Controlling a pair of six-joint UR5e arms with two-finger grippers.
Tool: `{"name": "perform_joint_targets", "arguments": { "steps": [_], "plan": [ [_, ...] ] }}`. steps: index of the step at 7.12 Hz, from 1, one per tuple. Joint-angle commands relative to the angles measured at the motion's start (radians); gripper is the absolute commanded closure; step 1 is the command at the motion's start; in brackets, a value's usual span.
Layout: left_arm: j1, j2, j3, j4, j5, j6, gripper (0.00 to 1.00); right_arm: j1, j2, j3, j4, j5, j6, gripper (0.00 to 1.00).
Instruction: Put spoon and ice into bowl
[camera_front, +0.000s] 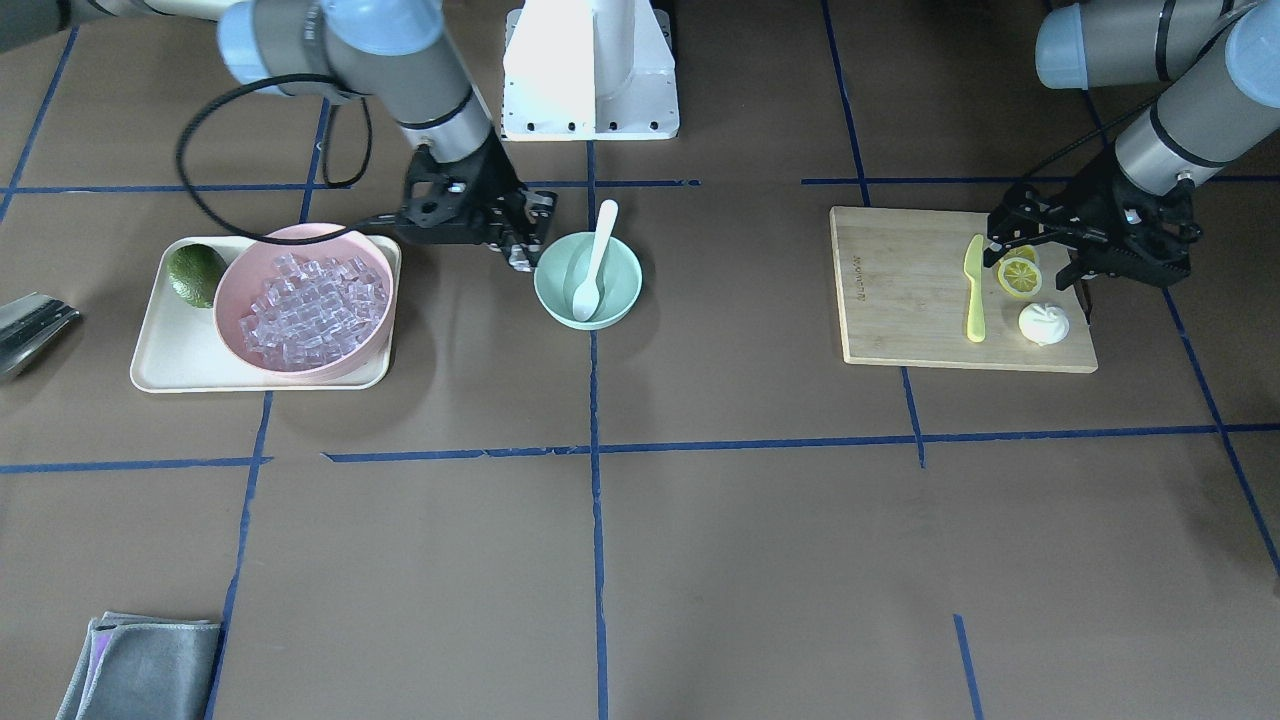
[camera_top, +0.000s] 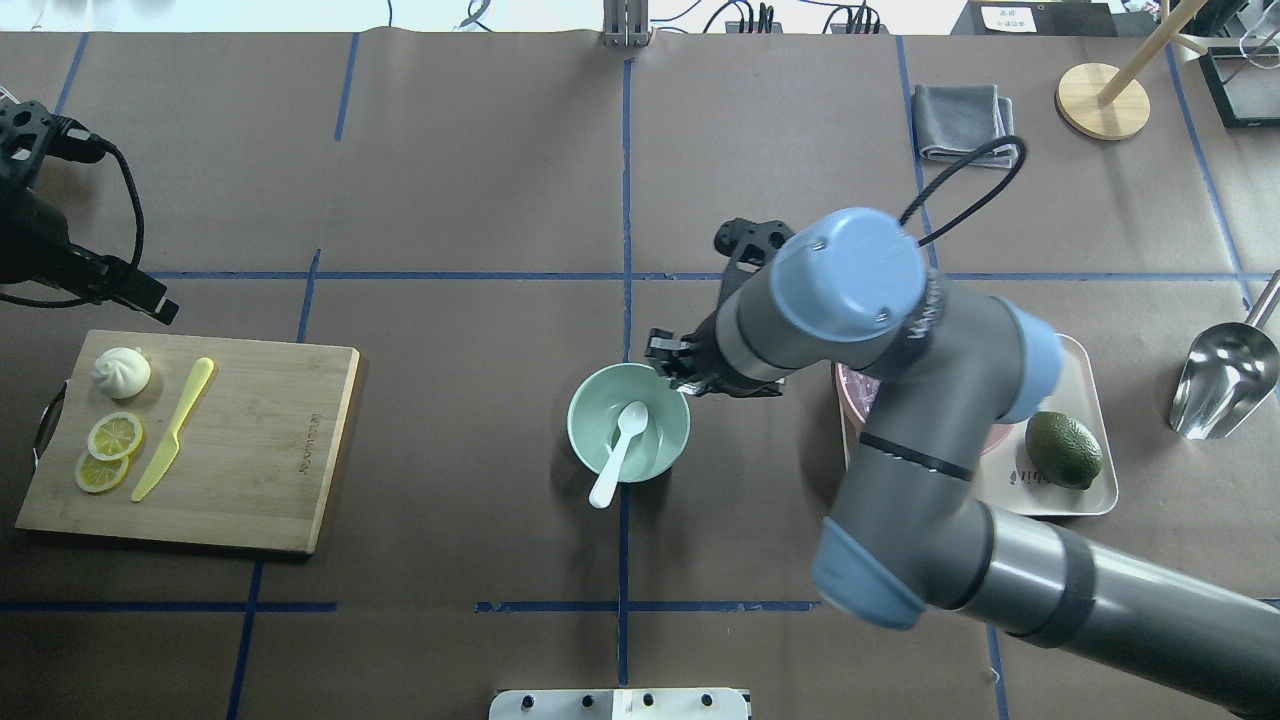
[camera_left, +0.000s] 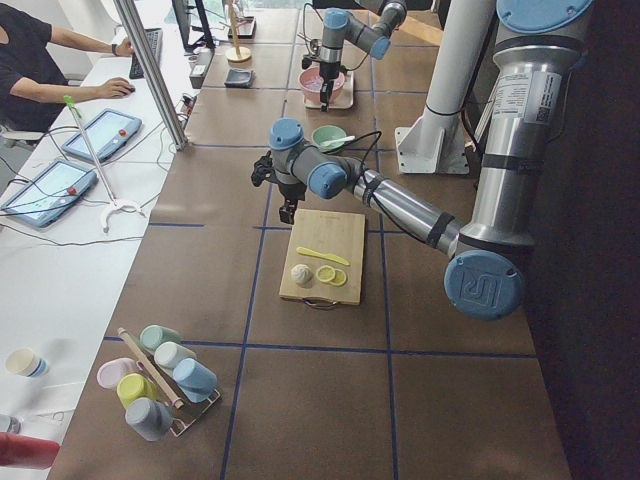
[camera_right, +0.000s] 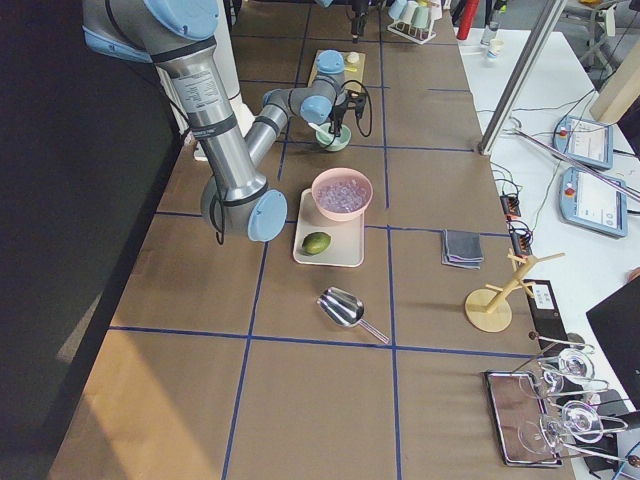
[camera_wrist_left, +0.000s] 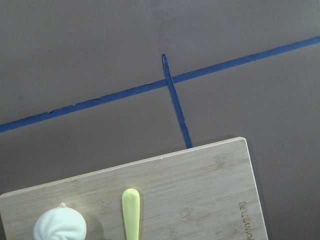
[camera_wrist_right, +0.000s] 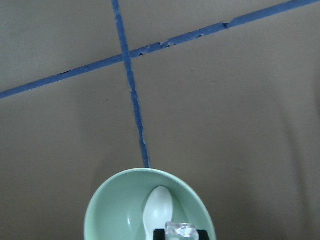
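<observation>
Your right gripper (camera_front: 525, 245) clamps an ice cube (camera_wrist_right: 181, 230) over the bowl (camera_front: 556, 300), likely to drop it beside the spoon (camera_front: 598, 258) inside; your left gripper is open.

We hold our right gripper (camera_front: 522, 255) tilted down from a sharply bent arm, its fingers pinched on an ice cube (camera_wrist_right: 181, 230) between their tips. Our left gripper (camera_front: 1035, 268) hangs from a raised, angled wrist, jaws spread apart, fingers pointing down.
</observation>
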Motion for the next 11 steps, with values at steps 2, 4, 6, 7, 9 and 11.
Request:
{"name": "perform_joint_targets", "arguments": {
  "steps": [2,4,6,7,9,11],
  "plan": [
    [-0.002,0.005,0.0,0.0,0.001,0.006,0.08,-0.046,0.06,-0.112,0.069,-0.041,0.032,0.42],
    [-0.002,0.003,0.002,0.0,0.001,0.004,0.08,-0.049,0.06,-0.11,0.074,-0.04,0.031,0.0],
    [-0.002,0.005,0.003,0.0,0.001,0.006,0.08,-0.04,-0.007,-0.021,0.068,-0.028,0.029,0.0],
    [-0.005,0.017,0.006,0.001,0.002,0.032,0.08,0.008,-0.1,0.08,0.056,0.013,0.026,0.0],
    [-0.095,0.075,0.026,0.009,0.001,0.223,0.08,0.268,-0.236,0.171,0.016,0.293,-0.117,0.0],
    [-0.208,0.095,0.112,0.017,-0.001,0.421,0.08,0.52,-0.441,0.199,0.016,0.482,-0.478,0.0]
  ]
}}
